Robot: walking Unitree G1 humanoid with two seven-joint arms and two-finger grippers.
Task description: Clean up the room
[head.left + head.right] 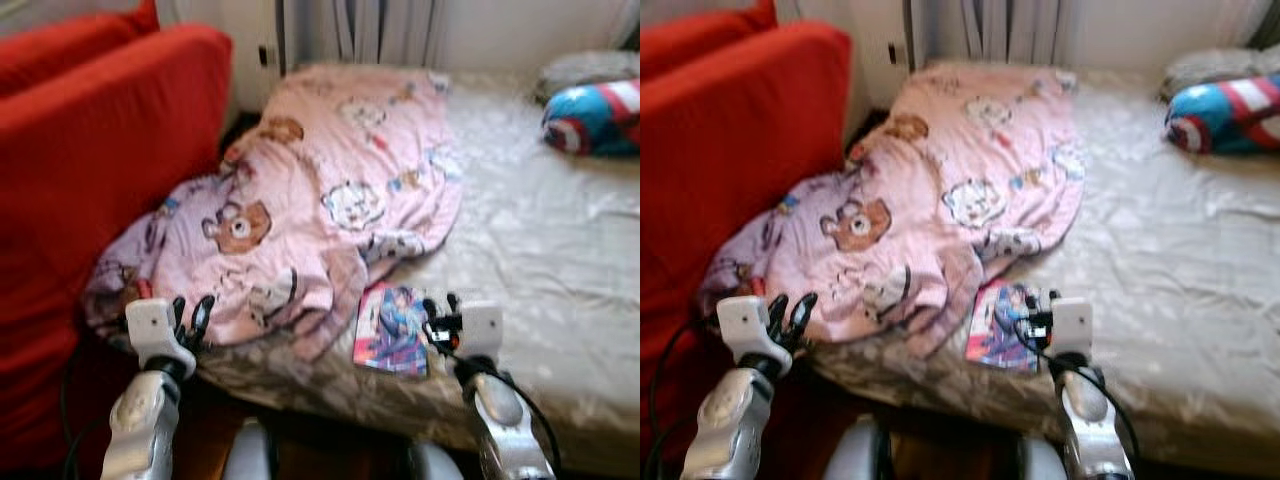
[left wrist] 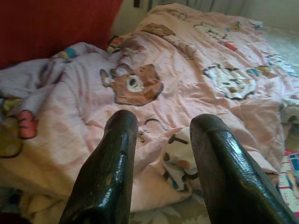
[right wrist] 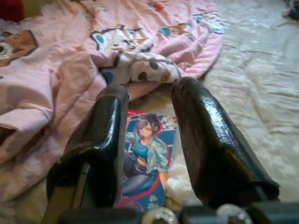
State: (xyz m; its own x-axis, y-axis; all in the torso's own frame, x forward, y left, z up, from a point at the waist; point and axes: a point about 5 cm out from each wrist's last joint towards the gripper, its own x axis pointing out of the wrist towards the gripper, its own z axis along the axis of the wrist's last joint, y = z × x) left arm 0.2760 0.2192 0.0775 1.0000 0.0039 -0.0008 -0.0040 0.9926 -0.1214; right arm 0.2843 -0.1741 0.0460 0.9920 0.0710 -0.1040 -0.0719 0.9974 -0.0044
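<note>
Right tool [image 3: 147, 144] spread above thin illustrated book [image 1: 392, 328] lying flat at bed [image 1: 540, 270] edge; left tool [image 2: 163, 172] likewise spread before crumpled pink blanket [image 1: 330, 190]. Probably light, stiff, slick; best pinched by overhanging edge. Blanket hem just beside, liable to snag. Red sofa [image 1: 90, 170] crowding left.

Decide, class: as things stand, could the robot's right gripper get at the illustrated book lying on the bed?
Probably yes. The right gripper hangs open just above the book, which lies flat near the bed's front edge. Nothing lies between them; the pink blanket lies beside the book, covering at most its far edge.
</note>
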